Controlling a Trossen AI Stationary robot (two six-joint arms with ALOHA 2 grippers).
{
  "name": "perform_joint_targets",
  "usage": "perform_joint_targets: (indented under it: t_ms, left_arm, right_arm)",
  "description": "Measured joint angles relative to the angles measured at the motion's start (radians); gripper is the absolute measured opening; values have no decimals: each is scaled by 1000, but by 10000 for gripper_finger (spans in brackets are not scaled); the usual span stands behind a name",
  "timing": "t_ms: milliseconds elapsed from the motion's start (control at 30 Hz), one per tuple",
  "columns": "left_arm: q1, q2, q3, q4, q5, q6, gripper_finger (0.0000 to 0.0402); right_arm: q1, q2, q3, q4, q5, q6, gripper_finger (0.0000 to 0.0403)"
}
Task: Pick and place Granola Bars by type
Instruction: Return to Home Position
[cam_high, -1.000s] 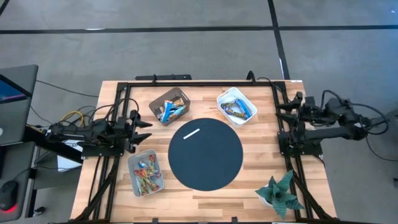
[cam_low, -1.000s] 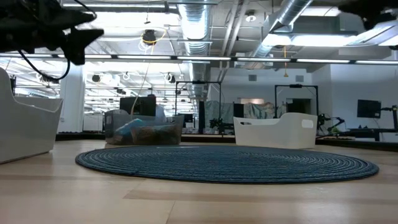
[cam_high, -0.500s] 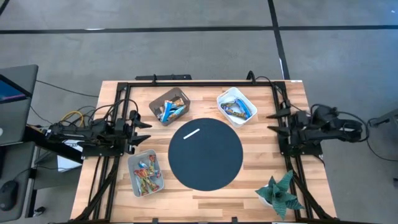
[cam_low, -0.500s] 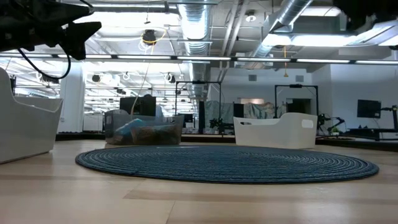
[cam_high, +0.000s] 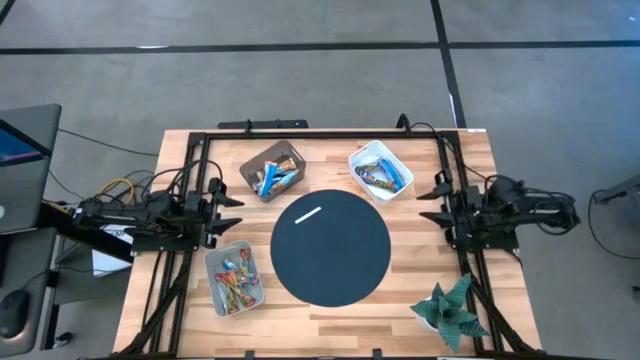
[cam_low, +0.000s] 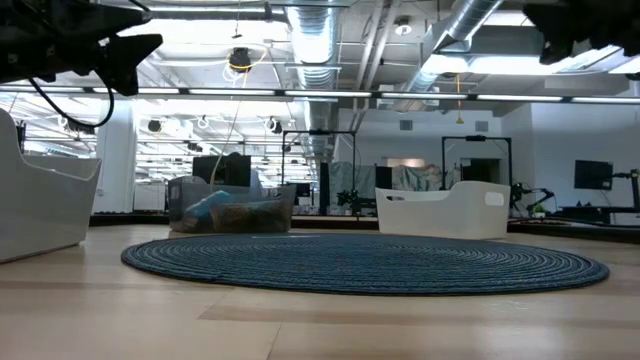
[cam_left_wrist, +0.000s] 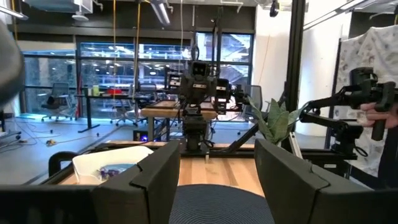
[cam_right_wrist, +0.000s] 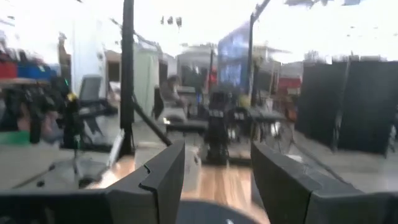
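Sorting done, then?
— By the look of it. The small granola bars in shiny wrappers (cam_high: 236, 280) lie in three containers. Ones in mixed colours fill the grey plastic bin (cam_high: 212, 275) beside the left arm. Blue and orange-brown ones sit in the brown open box (cam_high: 263, 154) and the white plastic tub (cam_high: 396, 161) at the table's far side. Only a thin white stick (cam_high: 307, 214) lies on the round dark woven mat (cam_high: 340, 260).

And the arms?
— The left gripper (cam_high: 230, 212) hangs just off the mat's left rim and the right gripper (cam_high: 428, 202) off its right. Each has its fingers spread apart with nothing between them, and both wrist views show the same.

Which step is in hand?
— Most likely the return to the home pose, since no bar shows loose. The next move calls for no grasp, only folding each arm to rest, clear of the bins and the black frame rails (cam_high: 300, 133).
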Motion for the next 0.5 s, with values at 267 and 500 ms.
perform_joint_targets:
  t_ms: [267, 500]
  left_arm:
    - [0, 0, 0, 1, 5, -5, 199]
    - [0, 0, 0, 0, 9, -11, 199]
  right_arm:
    - [0, -2, -135, 236, -11, 14, 177]
    - [0, 0, -220, 313, -10, 46, 177]
